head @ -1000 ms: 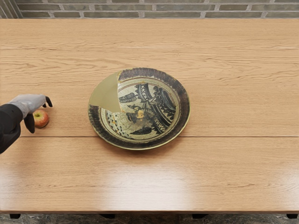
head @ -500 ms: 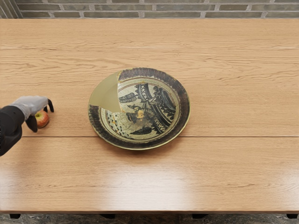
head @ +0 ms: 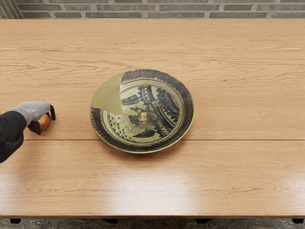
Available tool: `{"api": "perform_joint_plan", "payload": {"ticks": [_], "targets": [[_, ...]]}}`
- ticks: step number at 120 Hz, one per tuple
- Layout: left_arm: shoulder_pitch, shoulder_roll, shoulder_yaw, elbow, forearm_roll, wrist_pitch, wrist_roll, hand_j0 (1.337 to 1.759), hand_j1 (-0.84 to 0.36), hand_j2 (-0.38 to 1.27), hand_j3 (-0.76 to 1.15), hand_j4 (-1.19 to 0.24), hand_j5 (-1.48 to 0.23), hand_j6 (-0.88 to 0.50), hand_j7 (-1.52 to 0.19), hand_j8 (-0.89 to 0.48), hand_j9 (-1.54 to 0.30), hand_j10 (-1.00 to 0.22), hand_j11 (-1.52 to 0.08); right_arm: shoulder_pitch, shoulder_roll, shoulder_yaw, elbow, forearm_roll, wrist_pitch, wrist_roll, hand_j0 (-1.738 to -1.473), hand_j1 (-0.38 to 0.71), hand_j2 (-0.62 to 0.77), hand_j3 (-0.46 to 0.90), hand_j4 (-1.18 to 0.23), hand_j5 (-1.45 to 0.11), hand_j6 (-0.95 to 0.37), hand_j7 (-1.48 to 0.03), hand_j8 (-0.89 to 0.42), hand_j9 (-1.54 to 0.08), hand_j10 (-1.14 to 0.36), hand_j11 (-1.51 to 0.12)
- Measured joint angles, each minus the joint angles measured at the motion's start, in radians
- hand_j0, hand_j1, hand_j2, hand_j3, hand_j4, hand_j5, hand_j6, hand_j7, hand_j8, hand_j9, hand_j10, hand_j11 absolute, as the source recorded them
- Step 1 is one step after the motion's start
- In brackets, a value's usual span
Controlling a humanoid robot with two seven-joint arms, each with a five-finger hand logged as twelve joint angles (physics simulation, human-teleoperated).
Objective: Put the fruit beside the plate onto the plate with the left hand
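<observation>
Head view, looking down at a slant. (a) A light-brown wooden table (head: 228,167) of long, grain-marked planks fills almost the whole field; a seam between two planks runs left to right under the plate's lower part. A strip of grey-brown brick wall (head: 190,9) shows behind the far edge.

(b) A large round ceramic plate (head: 188,102) with a dark mottled rim and a thin gold edge lies flat near the table's centre. Its well carries dark leaf-like figures on a pale ground, and a plain olive-gold patch (head: 108,95) covers its upper-left sector. Nothing rests on it.

(c) My left arm enters from the left edge, the black-sleeved forearm (head: 9,136) low in the field. My grey left hand (head: 32,109) with black fingertips sits well to the left of the plate, palm down over the fruit.

(d) A small red-and-yellow apple (head: 45,122) rests on the table top under that hand, well apart from the plate's left rim and not on the plate. Only its right part shows; the rest is hidden by my hand.

(e) My fingers (head: 52,113) are curled downward around the apple: one black tip stands at its far right side, and my thumb (head: 34,127) closes against its near left side. How firmly the pads press cannot be read. My right arm is out of view.
</observation>
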Motion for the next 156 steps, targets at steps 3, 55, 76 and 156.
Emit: {"api": "perform_joint_plan", "payload": {"ticks": [3, 55, 76, 156], "targets": [[0.0, 0.0, 0.0, 0.0, -0.001, -0.001, 0.001, 1.655, -0.36, 0.18, 0.16, -0.45, -0.76, -0.29, -0.86, -0.28, -0.94, -0.49, -0.95, 0.0, 0.0, 0.0, 0.0, 0.0, 0.0, 0.0, -1.658, -0.33, 0.0, 0.0, -0.01, -0.02, -0.01, -0.02, -0.01, -0.02, -0.01, -0.02], [-0.141, 0.017, -0.009, -0.023, -0.115, -0.009, -0.005, 1.641, -0.51, 0.52, 0.01, -0.48, -1.11, -0.15, -1.12, -0.17, -1.11, -0.46, -1.12, 0.001, 0.0, 0.0, 0.0, 0.0, 0.0, 0.0, -1.658, -0.33, 0.0, 0.0, -0.01, -0.02, -0.01, -0.02, -0.01, -0.02, -0.01, -0.02], [-0.197, 0.018, -0.044, -0.025, -0.276, -0.022, -0.005, 1.637, -0.5, 0.54, 0.01, -0.49, -1.17, -0.15, -1.16, -0.17, -1.13, -0.46, -1.13, 0.001, 0.0, 0.0, 0.0, 0.0, 0.0, 0.0, -1.658, -0.33, 0.0, 0.0, -0.01, -0.02, -0.01, -0.02, -0.01, -0.02, -0.01, -0.02], [-0.287, -0.178, -0.35, -0.022, -0.722, -0.207, -0.005, 1.637, -0.46, 0.44, 0.0, -0.52, -1.23, -0.17, -1.19, -0.17, -1.16, -0.48, -1.14, 0.002, 0.0, 0.0, 0.0, 0.0, 0.0, 0.0, -1.658, -0.33, 0.0, 0.0, -0.01, -0.02, -0.01, -0.02, -0.01, -0.02, -0.01, -0.02]]}}
